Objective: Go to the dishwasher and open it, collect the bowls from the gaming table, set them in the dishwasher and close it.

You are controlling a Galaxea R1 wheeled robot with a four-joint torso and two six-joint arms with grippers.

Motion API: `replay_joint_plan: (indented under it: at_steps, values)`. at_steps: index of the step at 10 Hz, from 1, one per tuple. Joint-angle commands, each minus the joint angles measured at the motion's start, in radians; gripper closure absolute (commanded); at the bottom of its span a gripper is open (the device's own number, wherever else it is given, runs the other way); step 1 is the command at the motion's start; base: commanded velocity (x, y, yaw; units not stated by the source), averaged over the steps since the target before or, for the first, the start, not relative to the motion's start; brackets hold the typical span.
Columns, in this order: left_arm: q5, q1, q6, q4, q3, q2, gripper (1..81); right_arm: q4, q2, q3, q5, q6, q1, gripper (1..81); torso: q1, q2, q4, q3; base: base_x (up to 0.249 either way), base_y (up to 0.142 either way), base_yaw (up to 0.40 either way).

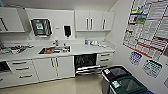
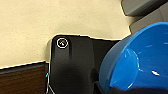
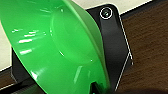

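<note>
While dishwasher stands open, blue bowl, green bowl fill wrist views.

Nothing legible from where I'm sitting. I see a big poster on the right-hand wall, packed with rows of print and coloured blocks, but every line is too small to read. Below it hang smaller round-edged sheets, equally unreadable. The bins carry little white labels on their lids, and the wall dispenser has a sticker; I can't make out a word on either.
</note>
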Motion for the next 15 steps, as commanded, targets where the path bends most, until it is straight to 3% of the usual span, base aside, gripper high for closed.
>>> replay_joint_plan:
  at_steps: [1, 15]
  values:
    - [0.026, -0.052, -0.003, 0.007, -0.001, -0.004, 81.1, -0.007, 0.0, 0.005, -0.097, -0.008, 0.047, 81.1, 0.001, 0.0, 0.0, 0.0, 0.164, 0.094, 0.0]
    - [0.026, -0.053, -0.004, 0.01, -0.002, -0.004, 81.1, -0.007, 0.0, 0.01, -0.097, -0.008, 0.047, 81.1, 0.003, 0.0, 0.0, 0.0, 0.18, 0.081, 0.0]
